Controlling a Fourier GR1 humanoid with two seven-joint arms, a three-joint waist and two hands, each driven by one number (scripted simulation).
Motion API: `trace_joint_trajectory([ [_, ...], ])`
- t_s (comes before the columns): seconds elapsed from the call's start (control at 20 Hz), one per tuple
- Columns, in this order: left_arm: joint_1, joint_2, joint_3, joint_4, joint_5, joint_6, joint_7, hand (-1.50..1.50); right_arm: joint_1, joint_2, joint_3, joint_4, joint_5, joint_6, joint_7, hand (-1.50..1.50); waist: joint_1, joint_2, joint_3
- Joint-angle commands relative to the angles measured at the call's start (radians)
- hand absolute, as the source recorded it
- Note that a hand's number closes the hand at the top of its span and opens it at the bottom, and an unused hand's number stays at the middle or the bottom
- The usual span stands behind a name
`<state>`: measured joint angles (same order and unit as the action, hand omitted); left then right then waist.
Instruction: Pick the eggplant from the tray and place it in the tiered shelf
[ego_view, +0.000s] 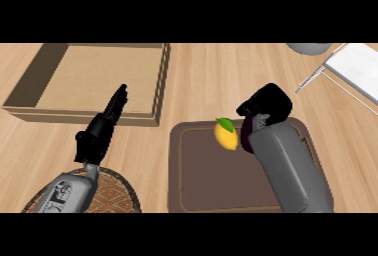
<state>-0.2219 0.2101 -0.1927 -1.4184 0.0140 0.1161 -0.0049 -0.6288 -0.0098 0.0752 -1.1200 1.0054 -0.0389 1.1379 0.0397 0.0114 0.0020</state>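
A dark brown tray (199, 175) lies on the counter at the lower middle. Over its far right corner my right hand (266, 104) is curled round the dark purple eggplant (249, 134), of which only a strip shows beside the wrist. Whether the eggplant still touches the tray I cannot tell. The white tiered shelf (356, 66) with thin metal legs stands at the far right, apart from the hand. My left hand (102, 127) rests open at the left, fingers straight and pointing away, over the near wall of a wooden box.
A yellow lemon-like fruit (226, 135) with a green leaf lies on the tray just left of the eggplant. An open wooden box (159, 85) fills the far left. A woven mat (118, 192) sits under my left forearm. A grey bowl (310, 48) shows at the far edge.
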Motion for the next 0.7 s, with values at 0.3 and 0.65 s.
trace_joint_trajectory([
  [0.3, -0.022, -0.02, -0.006, 0.024, 0.001, -0.006, 0.036, 0.0, -0.209, 0.009, -0.067, 0.045, 0.139, -0.456, 0.12, 1.5, 0.003, -0.001, -0.002],
  [0.65, -0.024, -0.023, 0.006, 0.041, -0.024, 0.014, 0.02, 0.0, -0.334, 0.009, -0.089, 0.073, 0.348, -0.472, 0.212, 1.5, -0.024, -0.008, -0.003],
])
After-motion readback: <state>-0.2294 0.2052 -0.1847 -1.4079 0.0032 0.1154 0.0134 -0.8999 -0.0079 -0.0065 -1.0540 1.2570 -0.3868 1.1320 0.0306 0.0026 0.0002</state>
